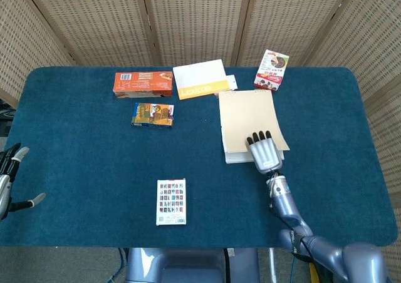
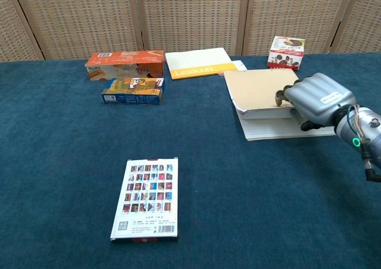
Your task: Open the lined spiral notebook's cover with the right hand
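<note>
Resting on the spiral notebook, the right hand pinched its tan cover, lifted off the lined pages at the near edge. The notebook lay right of centre on the blue desk. The left hand hung spread, holding nothing.

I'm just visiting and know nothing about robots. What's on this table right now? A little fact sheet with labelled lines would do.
Table: blue cloth
Notebook: tan-covered spiral notebook, cover lifted off the pages at the near edge in the chest view
Right hand: right hand at the notebook's near edge, fingers on the cover
Left hand: left hand at the table's left edge, holding nothing
Far side: orange box, Lexicon booklet, snack box
Middle: small colourful box
Near side: picture-grid pack
</note>
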Action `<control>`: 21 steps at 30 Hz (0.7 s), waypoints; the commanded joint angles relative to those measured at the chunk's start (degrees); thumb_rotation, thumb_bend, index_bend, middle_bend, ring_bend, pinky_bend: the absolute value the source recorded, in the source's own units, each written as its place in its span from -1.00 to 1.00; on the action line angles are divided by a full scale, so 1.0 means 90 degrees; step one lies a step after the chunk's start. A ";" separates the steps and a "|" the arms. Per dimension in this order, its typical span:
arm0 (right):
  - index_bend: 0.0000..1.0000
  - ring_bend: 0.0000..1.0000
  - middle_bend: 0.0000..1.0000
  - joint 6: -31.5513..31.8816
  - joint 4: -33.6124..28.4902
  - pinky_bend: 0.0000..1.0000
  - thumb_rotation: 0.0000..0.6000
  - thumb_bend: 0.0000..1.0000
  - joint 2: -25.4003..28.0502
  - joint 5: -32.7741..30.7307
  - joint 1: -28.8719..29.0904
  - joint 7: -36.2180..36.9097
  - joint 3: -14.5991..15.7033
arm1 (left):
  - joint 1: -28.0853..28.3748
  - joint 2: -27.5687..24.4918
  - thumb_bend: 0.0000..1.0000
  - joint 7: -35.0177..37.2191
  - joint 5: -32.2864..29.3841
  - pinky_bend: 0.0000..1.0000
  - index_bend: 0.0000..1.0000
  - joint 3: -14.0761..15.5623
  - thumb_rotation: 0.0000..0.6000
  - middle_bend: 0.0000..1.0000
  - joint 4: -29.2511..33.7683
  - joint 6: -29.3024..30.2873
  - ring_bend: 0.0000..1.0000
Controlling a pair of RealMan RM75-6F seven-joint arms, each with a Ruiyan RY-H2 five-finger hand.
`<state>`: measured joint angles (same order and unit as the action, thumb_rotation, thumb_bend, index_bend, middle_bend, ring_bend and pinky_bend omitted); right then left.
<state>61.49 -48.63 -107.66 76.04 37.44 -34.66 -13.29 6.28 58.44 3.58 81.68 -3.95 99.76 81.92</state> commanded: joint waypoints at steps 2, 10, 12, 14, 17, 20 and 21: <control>0.04 -0.12 0.01 0.0161 0.0561 -0.08 1.00 0.54 -0.0252 0.0183 0.0131 0.0494 0.0047 | 0.0005 0.0005 -1.00 -0.0014 -0.0006 -1.00 -1.00 0.0000 1.00 -1.00 0.0003 -0.0006 -1.00; 0.30 0.05 0.24 0.0381 0.1205 0.08 1.00 0.55 -0.0367 0.0459 0.0200 0.1032 0.0213 | 0.0011 0.0003 -1.00 -0.0016 -0.0018 -1.00 -1.00 -0.0005 1.00 -1.00 0.0002 -0.0013 -1.00; 0.30 0.05 0.24 0.0373 0.1241 0.08 1.00 0.55 -0.0295 0.0544 0.0190 0.1110 0.0303 | 0.0010 0.0004 -1.00 -0.0010 -0.0022 -1.00 -1.00 -0.0007 1.00 -1.00 0.0003 -0.0010 -1.00; 0.30 0.05 0.25 0.0373 0.1145 0.08 1.00 0.55 -0.0079 0.0730 0.0157 0.1324 0.0489 | 0.0006 0.0000 -1.00 -0.0005 -0.0008 -1.00 -1.00 0.0002 1.00 -1.00 0.0005 -0.0006 -1.00; 0.30 0.05 0.25 0.0441 0.0636 0.08 1.00 0.55 0.0478 0.1143 0.0093 0.1721 0.0870 | 0.0000 0.0002 -1.00 -0.0008 0.0026 -1.00 -1.00 0.0021 1.00 -1.00 0.0006 0.0002 -1.00; 0.31 0.05 0.25 0.0645 0.0045 0.08 1.00 0.55 0.1054 0.1591 0.0056 0.1847 0.1220 | -0.0005 0.0005 -1.00 -0.0014 0.0060 -1.00 -1.00 0.0034 1.00 -1.00 0.0014 0.0019 -1.00; 0.31 0.06 0.25 0.0703 -0.0156 0.08 1.00 0.55 0.1227 0.1708 0.0050 0.1862 0.1303 | -0.0008 0.0007 -1.00 -0.0018 0.0069 -1.00 -1.00 0.0041 1.00 -1.00 0.0016 0.0021 -1.00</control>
<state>66.20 -45.51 -100.94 87.89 38.34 -19.51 -4.51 6.22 58.49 3.43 82.30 -3.60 99.90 82.10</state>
